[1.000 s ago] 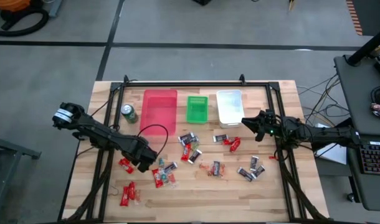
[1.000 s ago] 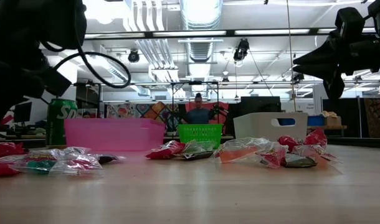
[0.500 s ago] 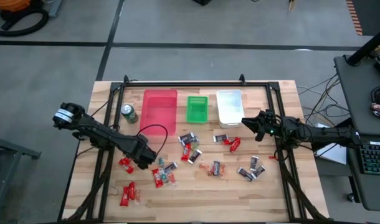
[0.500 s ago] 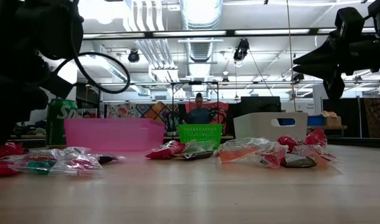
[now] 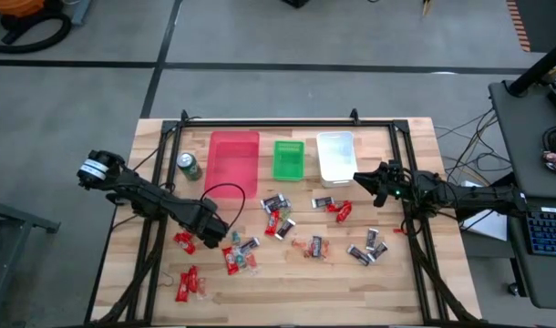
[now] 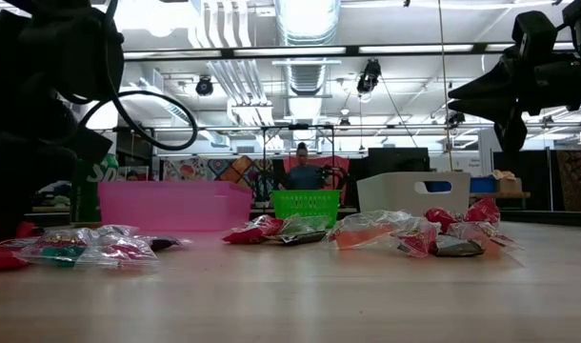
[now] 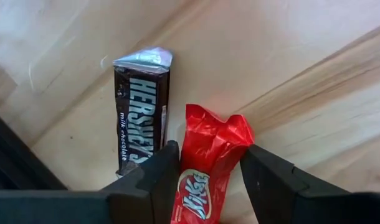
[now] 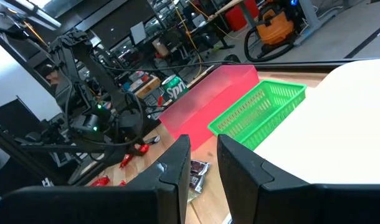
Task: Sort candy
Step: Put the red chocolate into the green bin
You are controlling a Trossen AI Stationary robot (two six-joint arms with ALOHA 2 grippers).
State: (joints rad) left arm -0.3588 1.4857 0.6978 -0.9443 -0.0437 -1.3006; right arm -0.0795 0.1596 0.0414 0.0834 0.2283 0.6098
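On a wooden worktop (image 5: 287, 282), small wrapped candy (image 5: 280, 221) lies scattered across the middle and near-left area, while the pink bin (image 5: 234, 162), green basket (image 5: 288, 158) and white bin (image 5: 335, 155) along the far edge look empty, so sorting seems barely begun. The left claw (image 7: 205, 171) is released, straddling a red-wrapped KitKat (image 7: 205, 168) beside a brown Hershey's bar (image 7: 142, 118). The right claw (image 8: 199, 162) hovers unclenched and empty near the white bin.

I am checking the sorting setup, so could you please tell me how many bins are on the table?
3, in a row along the table's far edge: a pink plastic bin nearest the left arm, a green mesh basket in the middle, a white plastic bin nearest the right arm.
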